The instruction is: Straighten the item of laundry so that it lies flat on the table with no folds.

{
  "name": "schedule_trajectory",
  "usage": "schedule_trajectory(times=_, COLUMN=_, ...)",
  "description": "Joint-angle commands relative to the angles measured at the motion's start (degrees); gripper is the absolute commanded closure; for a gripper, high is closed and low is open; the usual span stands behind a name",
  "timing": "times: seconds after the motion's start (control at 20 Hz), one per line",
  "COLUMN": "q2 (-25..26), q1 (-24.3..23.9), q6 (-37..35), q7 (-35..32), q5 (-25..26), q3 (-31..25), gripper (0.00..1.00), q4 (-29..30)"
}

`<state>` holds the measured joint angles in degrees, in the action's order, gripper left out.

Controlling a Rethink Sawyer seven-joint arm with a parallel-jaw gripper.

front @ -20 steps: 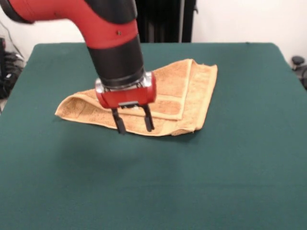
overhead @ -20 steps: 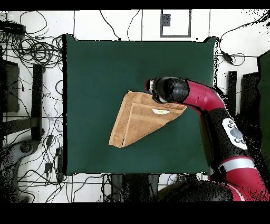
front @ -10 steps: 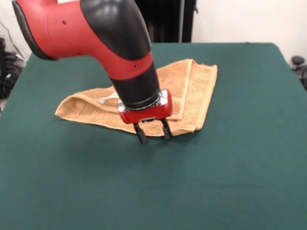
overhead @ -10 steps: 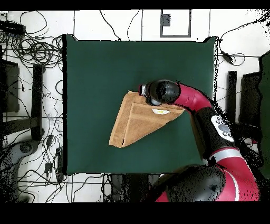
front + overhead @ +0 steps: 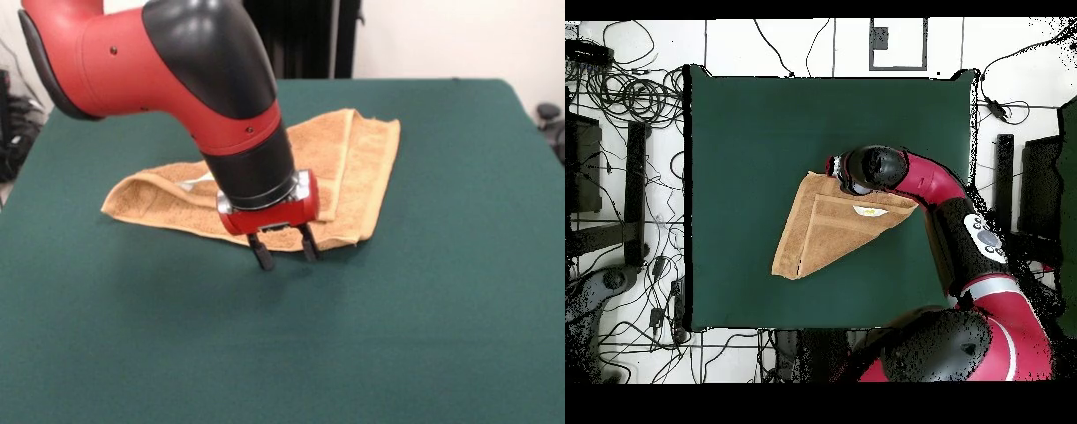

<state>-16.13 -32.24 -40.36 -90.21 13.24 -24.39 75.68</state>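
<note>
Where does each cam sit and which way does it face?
Front view: across the table, low and angled down at the folded towel; shows the red-black arm's lower links and the end effector, open, by the towel's near edge.
Overhead view: above, looking straight down; shows the whole arm from the bottom right.
Shared: towel, green table, end effector.

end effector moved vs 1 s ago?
Yes. In the front view the end effector has shifted rightward and toward the camera along the towel's near edge, lower; the towel stayed put.
</note>
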Motion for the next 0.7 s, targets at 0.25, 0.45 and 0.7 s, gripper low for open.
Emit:
schedule_trajectory(times=0.25, q2=0.91, q1=2.51, q6=-6.61, q7=1.56, q5=-1.13, q3=-3.70, gripper=0.00, q4=0.21)
schedule_trajectory(times=0.45, q2=0.87, q1=2.61, q6=-8.82, q7=0.88, q5=-2.03, q3=-3.58, gripper=0.00, q4=0.28)
schedule_trajectory(times=0.7, q2=-1.46, q1=2.27, q6=-7.51, q7=0.78, q5=-1.08, q3=-3.26, gripper=0.00, q4=1.92)
